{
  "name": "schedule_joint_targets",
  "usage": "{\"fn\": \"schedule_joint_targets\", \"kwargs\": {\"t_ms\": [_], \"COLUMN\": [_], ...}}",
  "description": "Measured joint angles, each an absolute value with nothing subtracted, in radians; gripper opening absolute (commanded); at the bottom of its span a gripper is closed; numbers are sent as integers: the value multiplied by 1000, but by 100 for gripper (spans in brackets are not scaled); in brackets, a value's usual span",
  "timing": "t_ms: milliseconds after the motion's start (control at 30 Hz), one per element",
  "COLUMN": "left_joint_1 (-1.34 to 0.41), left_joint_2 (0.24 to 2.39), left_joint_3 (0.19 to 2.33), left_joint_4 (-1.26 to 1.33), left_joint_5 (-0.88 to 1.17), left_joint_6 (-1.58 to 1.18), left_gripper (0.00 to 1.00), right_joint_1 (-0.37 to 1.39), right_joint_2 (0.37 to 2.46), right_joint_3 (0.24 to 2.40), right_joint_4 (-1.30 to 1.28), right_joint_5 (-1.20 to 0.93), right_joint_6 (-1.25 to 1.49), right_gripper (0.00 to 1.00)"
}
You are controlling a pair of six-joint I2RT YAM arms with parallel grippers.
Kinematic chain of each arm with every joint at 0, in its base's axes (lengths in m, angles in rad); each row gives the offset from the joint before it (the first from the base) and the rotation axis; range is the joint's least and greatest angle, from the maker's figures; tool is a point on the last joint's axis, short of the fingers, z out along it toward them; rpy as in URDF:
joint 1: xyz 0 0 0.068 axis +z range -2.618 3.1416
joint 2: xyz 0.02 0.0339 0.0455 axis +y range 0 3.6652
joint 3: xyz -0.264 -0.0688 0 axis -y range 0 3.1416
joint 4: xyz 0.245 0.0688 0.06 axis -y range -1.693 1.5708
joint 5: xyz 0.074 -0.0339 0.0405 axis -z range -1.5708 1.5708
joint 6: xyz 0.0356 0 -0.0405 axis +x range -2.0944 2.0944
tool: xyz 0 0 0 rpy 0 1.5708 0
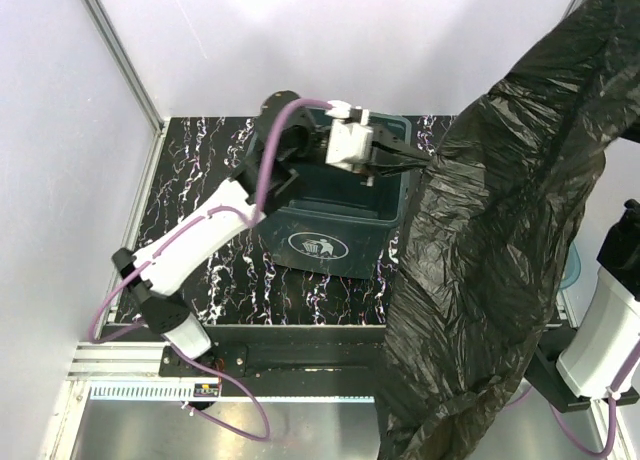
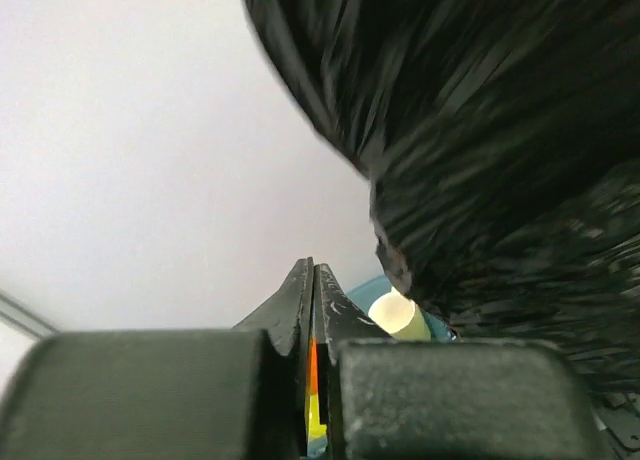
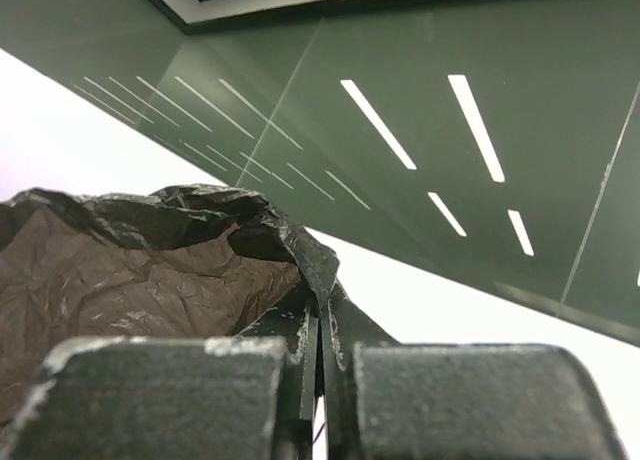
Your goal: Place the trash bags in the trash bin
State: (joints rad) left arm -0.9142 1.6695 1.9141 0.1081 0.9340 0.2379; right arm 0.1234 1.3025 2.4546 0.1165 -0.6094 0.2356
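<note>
The trash bag is a large glossy black film hanging high over the table's right side. My right gripper is shut on its top edge and holds it up; in the top view the bag hides that gripper. The dark green trash bin, with its white logo facing the near side, stands on the marble table left of the bag. My left gripper hovers over the bin's far right corner, pointing at the bag. In the left wrist view it is shut with nothing between the jaws, and the bag hangs just right of it.
The black marble tabletop has a metal post at its far left corner. A blue tray edge peeks out behind the bag at the right; the left wrist view shows it holding a pale cylinder. The right arm's white link stands at the near right.
</note>
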Motion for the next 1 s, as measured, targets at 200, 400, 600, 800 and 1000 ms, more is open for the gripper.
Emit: {"fn": "schedule_joint_targets", "kwargs": {"t_ms": [200,400,600,800,1000], "left_joint_1": [-931,-955,-1019,-1126,-1146], "left_joint_2": [1510,1543,1683,1712,1712], "left_joint_3": [1856,1807,1800,1811,1816], "left_joint_4": [70,13,-23,46,256], "left_joint_5": [1019,1077,1114,1136,1122], "left_joint_6": [289,351,370,284,106], "left_gripper": [99,99,99,55,0], "right_joint_1": [123,123,123,123,123], "right_joint_2": [1317,1392,1456,1484,1478], "right_joint_3": [2408,2482,2555,2552,2490], "right_joint_4": [139,222,288,338,351], "right_joint_5": [-616,-692,-731,-735,-731], "right_joint_6": [252,410,583,707,740], "right_gripper": [0,0,0,0,0]}}
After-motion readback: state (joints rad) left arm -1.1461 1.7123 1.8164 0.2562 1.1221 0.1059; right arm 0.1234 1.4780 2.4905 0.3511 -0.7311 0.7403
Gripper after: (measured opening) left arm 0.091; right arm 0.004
